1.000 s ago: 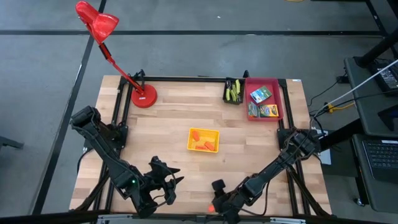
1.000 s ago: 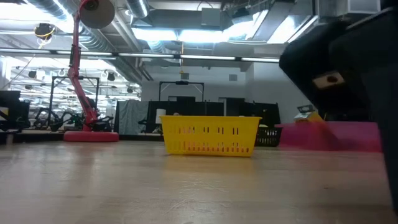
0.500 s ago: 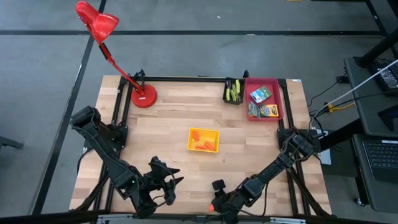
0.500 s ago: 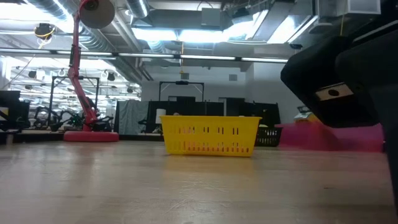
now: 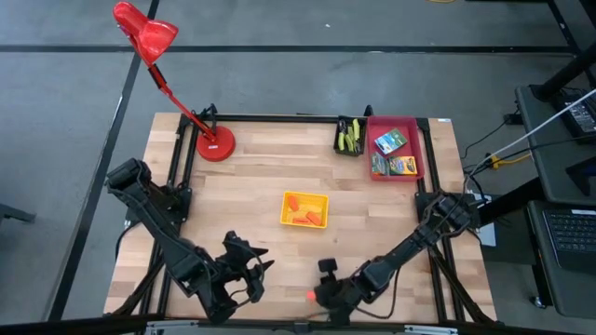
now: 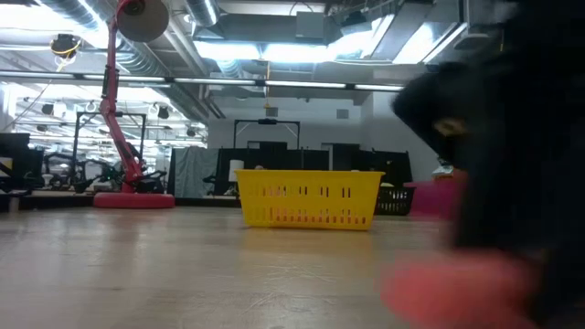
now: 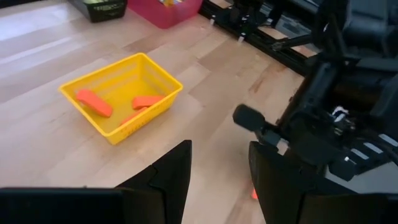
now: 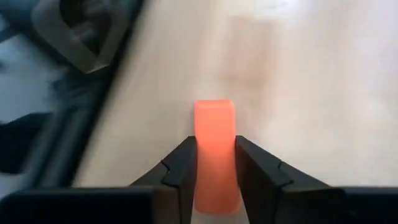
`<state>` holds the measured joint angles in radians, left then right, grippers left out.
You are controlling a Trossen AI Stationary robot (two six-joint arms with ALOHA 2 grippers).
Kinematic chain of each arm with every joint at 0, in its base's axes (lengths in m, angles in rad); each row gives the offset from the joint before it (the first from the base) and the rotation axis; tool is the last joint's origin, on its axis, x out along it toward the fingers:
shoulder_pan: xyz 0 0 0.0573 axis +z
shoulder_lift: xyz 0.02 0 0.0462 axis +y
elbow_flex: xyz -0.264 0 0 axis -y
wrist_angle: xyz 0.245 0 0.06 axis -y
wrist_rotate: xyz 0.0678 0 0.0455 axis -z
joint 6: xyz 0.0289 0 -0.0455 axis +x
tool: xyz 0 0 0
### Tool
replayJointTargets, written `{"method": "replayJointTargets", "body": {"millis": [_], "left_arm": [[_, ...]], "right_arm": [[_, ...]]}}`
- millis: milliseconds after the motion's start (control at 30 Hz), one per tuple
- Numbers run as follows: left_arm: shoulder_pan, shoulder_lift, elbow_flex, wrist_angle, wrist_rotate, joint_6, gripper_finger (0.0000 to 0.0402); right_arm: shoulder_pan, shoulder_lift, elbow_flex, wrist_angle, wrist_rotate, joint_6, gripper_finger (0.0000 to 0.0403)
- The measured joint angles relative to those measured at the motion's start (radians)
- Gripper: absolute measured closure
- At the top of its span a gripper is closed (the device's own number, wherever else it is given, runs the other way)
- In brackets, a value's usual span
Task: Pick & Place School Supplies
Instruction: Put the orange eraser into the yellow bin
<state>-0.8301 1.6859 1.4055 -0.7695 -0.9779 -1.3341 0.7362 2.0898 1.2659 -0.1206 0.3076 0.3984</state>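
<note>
Orange piece [image 8: 214,149] at near table edge, pinched between my right gripper [image 8: 214,167] fingers. Looks light, stiff, smooth; I grip mid-length across narrow sides. Left gripper [image 7: 219,177] parted, empty, beside.

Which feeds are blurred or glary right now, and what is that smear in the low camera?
Low view: the dark mass and pinkish-orange smear at right are close and out of focus; ceiling lights glare. Right wrist view: the orange piece between the right claw fingers is soft, the table slightly blurred. Left wrist view: the yellow basket is sharp. High view: even light, sharp.
</note>
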Motion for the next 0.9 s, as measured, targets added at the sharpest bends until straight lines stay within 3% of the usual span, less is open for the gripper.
{"method": "replayJointTargets", "body": {"millis": [133,433,667,900], "left_arm": [[0.013,0.0,0.0,-0.035,0.0,-0.015,0.0245],[0.042,0.0,0.0,-0.149,0.0,-0.079,0.0245],[0.075,0.0,0.0,-0.245,-0.012,-0.14,0.0245],[0.102,0.0,0.0,-0.328,0.004,-0.178,0.0245]], "right_arm": [[-0.031,-0.039,0.0,-0.075,0.024,0.005,0.0302],[-0.124,-0.182,0.002,-0.182,0.096,-0.143,0.0316],[-0.272,-0.269,0.004,-0.287,0.105,-0.287,0.0314],[-0.46,-0.292,0.003,-0.348,-0.026,-0.41,0.0312]]}}
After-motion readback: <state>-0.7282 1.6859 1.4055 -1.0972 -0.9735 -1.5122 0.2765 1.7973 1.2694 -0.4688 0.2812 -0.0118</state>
